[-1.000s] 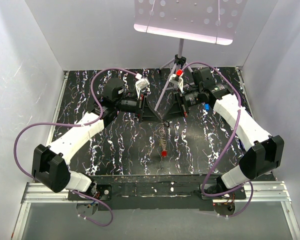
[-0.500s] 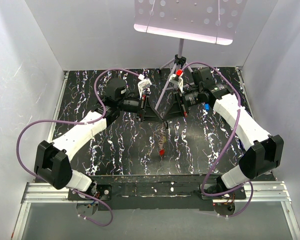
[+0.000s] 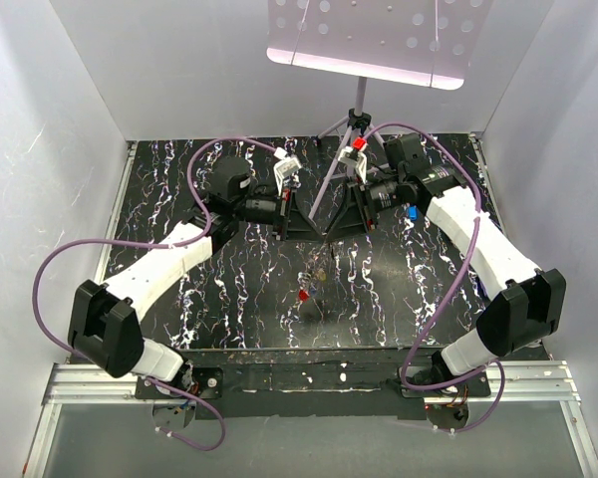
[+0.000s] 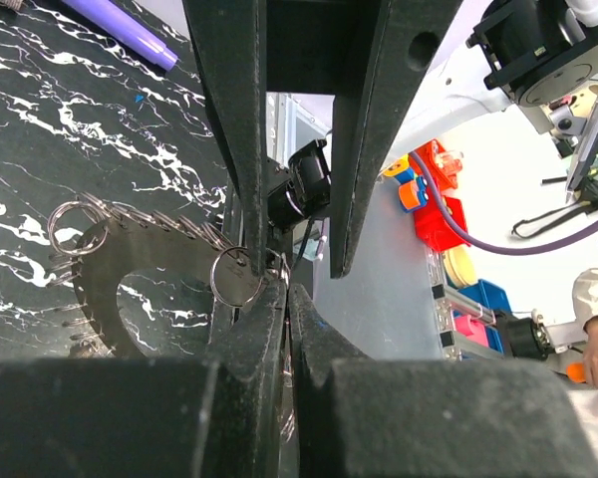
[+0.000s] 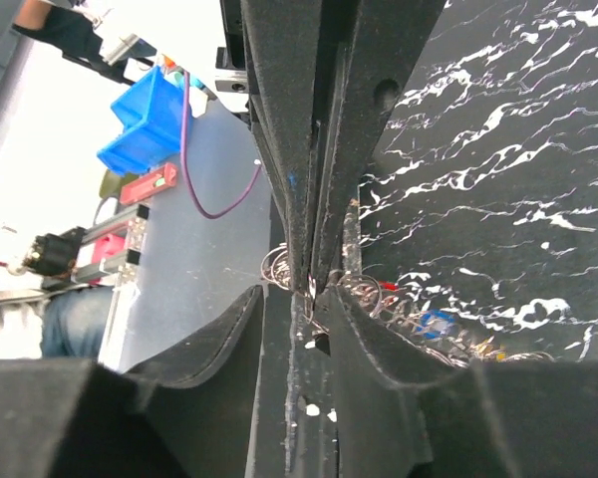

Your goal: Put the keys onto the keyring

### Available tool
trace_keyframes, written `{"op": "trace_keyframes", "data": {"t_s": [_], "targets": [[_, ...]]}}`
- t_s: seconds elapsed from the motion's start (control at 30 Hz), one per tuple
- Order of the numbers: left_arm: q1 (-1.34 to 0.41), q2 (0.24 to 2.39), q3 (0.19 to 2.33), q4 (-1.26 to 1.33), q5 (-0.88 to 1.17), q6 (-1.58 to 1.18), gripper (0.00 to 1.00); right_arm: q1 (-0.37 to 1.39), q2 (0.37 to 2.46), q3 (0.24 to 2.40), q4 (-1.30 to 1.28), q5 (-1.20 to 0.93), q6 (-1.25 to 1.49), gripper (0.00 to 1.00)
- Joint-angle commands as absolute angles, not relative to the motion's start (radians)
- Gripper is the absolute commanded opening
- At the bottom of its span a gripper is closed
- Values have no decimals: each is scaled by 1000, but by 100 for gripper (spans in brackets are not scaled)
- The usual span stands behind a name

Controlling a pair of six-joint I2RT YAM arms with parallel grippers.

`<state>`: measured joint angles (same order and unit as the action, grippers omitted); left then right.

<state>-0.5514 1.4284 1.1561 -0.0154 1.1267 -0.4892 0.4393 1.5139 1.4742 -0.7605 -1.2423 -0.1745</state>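
Observation:
The two grippers meet tip to tip above the middle of the black marbled table [image 3: 179,199]. My left gripper [image 3: 317,232] [image 4: 286,287] is shut on the keyring [image 3: 312,277], pinching its thin strand between the pads. The strand dangles to a small red piece [image 3: 302,296]. In the left wrist view the keyring's small rings [image 4: 237,276] and toothed loop [image 4: 100,264] show beside the fingers. My right gripper [image 3: 337,230] [image 5: 314,294] is open, its jaws standing apart around the left fingertips [image 5: 314,149]. Blurred keys with blue [image 5: 437,321] and red heads hang behind it.
A tripod stand [image 3: 357,118] with a white perforated board stands at the back centre, a red part [image 3: 358,145] on the right arm. A small blue piece [image 3: 412,211] lies by the right arm. Purple cables [image 3: 194,159] loop over both arms. White walls enclose the table.
My left gripper has shut on the keyring and my right gripper has opened. The dangling strand with its red piece has swung left and slightly up.

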Motion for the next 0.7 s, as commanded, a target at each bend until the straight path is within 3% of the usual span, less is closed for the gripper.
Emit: {"op": "trace_keyframes", "data": {"t_s": [0.0,0.2,0.5,0.67], "targets": [[-537,1310,1109,141,1091,-554,0,408,1489,1551,-810,-1281,-230,44],[-540,1226,931,659,936,-804,0,330,1471,1693,-896,-1287,-249,45],[-630,1278,727,1323,519,-870,0,328,1493,1815,-855,-1284,-160,43],[-695,1359,725,1479,310,-903,0,331,1523,1867,-822,-1230,-123,43]]}}
